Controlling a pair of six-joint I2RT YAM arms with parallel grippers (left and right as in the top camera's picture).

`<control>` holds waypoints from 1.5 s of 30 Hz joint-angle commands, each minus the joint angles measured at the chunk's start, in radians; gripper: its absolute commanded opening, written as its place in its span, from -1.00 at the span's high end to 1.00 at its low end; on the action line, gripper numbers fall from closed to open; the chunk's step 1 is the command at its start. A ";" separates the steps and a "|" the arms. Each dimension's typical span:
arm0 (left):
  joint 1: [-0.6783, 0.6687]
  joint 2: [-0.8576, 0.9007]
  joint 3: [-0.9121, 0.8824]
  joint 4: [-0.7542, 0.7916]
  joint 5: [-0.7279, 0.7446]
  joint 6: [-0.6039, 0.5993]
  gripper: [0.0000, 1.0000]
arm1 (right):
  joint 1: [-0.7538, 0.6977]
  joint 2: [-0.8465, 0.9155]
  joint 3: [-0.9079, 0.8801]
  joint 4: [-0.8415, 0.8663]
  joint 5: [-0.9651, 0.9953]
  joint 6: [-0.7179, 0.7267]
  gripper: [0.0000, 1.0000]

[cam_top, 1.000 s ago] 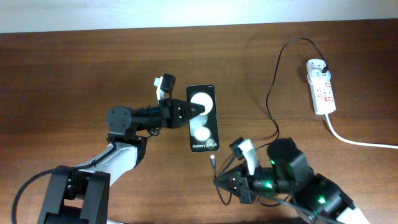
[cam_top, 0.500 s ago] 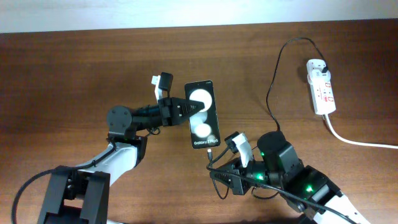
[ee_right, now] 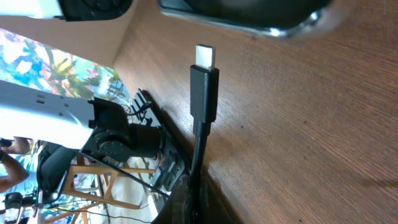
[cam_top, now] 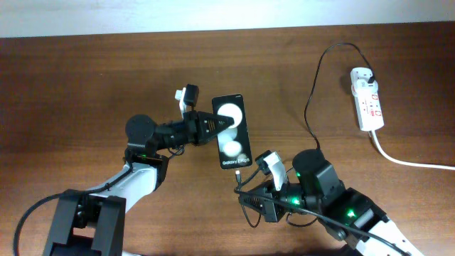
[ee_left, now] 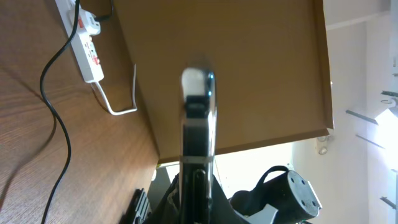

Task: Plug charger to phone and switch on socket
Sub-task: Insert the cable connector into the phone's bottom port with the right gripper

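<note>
While my left pincer [cam_top: 213, 128] is pressed together on the left long edge of the small black rectangular glossy-screened phone [cam_top: 233, 133], the phone is held near the middle of the brown wooden desk [cam_top: 85, 78]. Its screen faces up and its bottom short edge is turned toward the near edge. In the left wrist view the phone [ee_left: 198, 118] appears edge-on between my fingers [ee_left: 186, 186].

My right pincer [cam_top: 247, 193] pinches the long thin black charger [cam_top: 308, 110] just behind its small plug tip [cam_top: 242, 173]. The tip points at the bottom short edge of the phone. In the right wrist view the plug tip [ee_right: 204, 57] stands apart from the phone [ee_right: 249, 15], with a strip of wood grain between them.

The cable runs toward the back right corner, where its black plug head [cam_top: 372, 75] sits in the back end of the white elongated socket [cam_top: 368, 99] with red-marked switches. The socket lies near the right edge. Its thick white cord [cam_top: 409, 162] runs off toward the right edge.
</note>
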 commanded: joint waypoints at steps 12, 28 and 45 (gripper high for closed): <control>-0.005 -0.009 0.011 0.010 0.032 0.039 1.00 | 0.006 0.014 0.006 0.031 0.000 -0.018 0.92; -0.005 -0.009 0.011 0.010 0.082 0.039 1.00 | 0.006 0.014 0.006 0.043 0.016 -0.018 0.92; -0.006 -0.009 0.011 0.014 0.264 0.083 1.00 | 0.005 0.014 0.006 0.196 0.081 -0.044 0.92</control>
